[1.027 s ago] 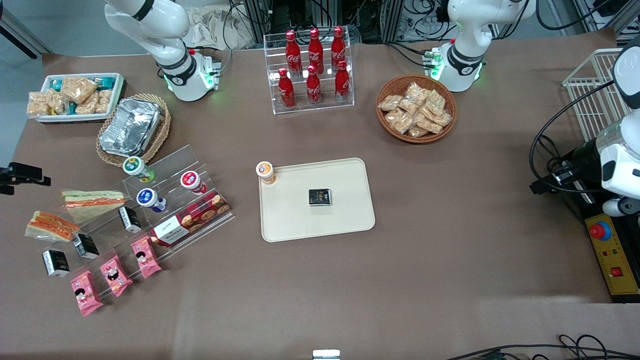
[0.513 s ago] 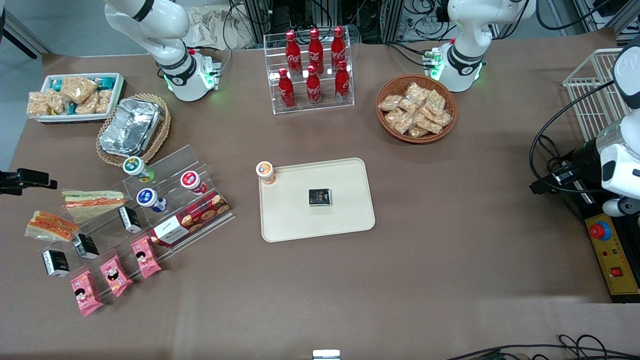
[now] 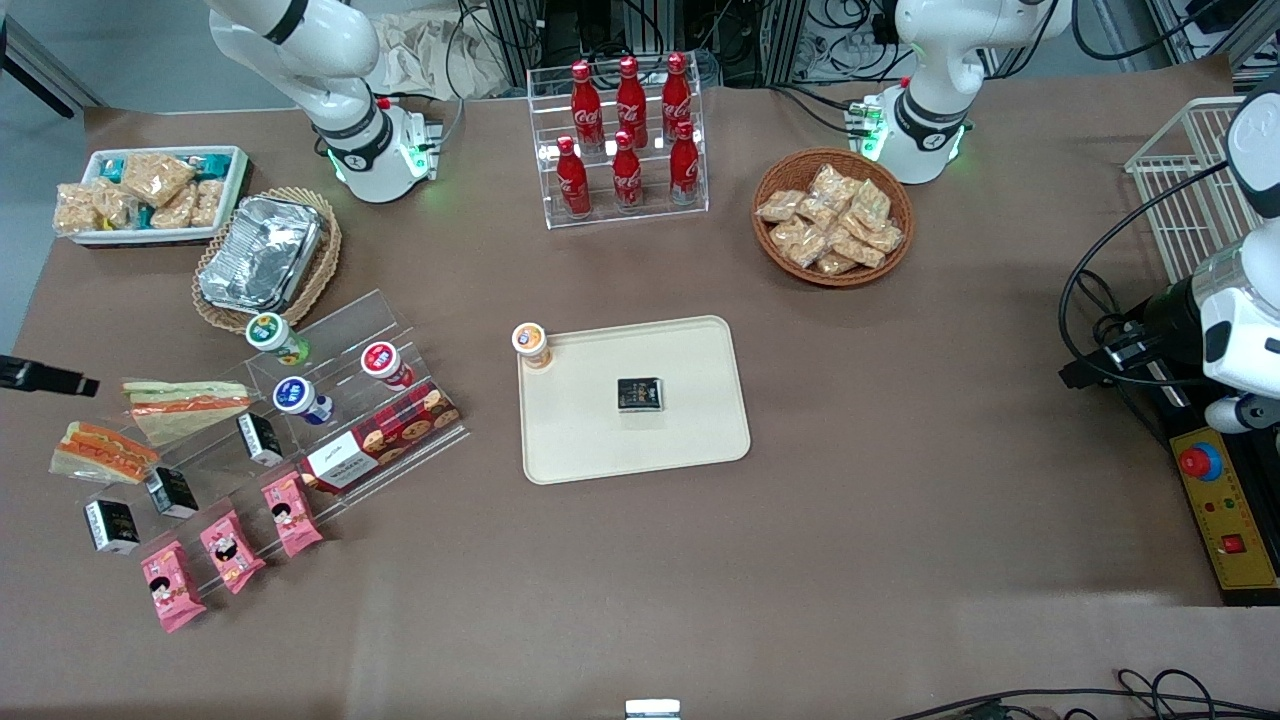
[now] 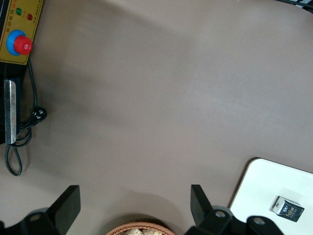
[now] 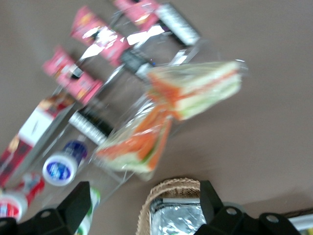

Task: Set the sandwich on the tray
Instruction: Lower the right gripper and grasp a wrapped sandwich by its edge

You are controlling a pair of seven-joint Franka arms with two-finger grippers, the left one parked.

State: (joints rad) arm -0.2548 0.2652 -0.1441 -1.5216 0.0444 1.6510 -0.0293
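Your gripper [image 5: 144,191] hangs over the working arm's end of the table, fingers [image 5: 80,198] apart and holding nothing. In the front view only a dark tip of it pokes in at the frame's edge.

The sandwich [image 3: 103,452] lies on the brown table top at about eight o'clock from the paler wedge [image 3: 188,402], well apart from the tray [image 3: 600,445]. It is a clear-wrapped triangle of white bread, with bright orange layers and a line of green.

Between the two stands a clear stepped display [image 3: 330,400] – capped bottles, a red cookie box [image 3: 382,438], small black packs and pink packets [image 3: 228,548] on and around it.

At twelve o'clock from the wedges, a wicker basket [image 3: 320,265] holds a crinkled foil container [image 3: 260,252]. A small white tray [image 3: 235,195] of snack packs sits near it.

The tray carries a small black box [image 3: 640,394], and an orange-capped bottle [image 3: 530,343] stands at its ten o'clock corner.

A rack of red cola bottles [image 3: 628,140] and a basket of snack packs [image 3: 832,220] stand farther from the front camera than the tray.
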